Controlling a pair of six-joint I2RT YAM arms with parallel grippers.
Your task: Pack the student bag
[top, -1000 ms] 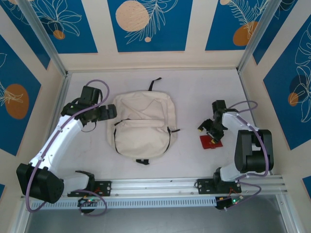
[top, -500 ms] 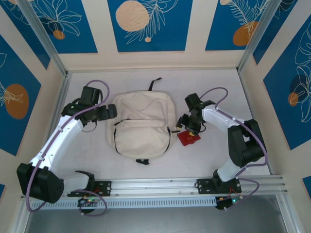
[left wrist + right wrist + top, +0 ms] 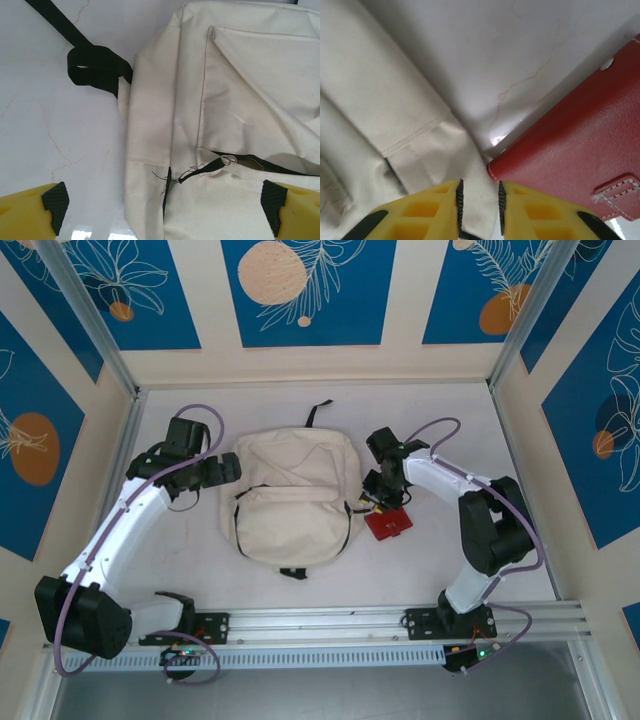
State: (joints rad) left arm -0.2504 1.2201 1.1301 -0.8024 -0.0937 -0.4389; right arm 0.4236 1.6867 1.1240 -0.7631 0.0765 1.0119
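Student bag [image 3: 292, 502] laid flat on table [image 3: 450, 420]. Right gripper [image 3: 479, 205] nearly closed and still closing by the bag's right side, red wallet [image 3: 580, 160] just beside. Left gripper [image 3: 164, 200] spread wide over the bag's left edge, nothing gripped.

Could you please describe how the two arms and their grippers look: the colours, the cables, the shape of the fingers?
The left arm and right arm have white tubular links and bulky black joints, and a loose lilac cable loops along each. The left gripper and right gripper have blocky yellow plastic fingers with black ribbed pads.
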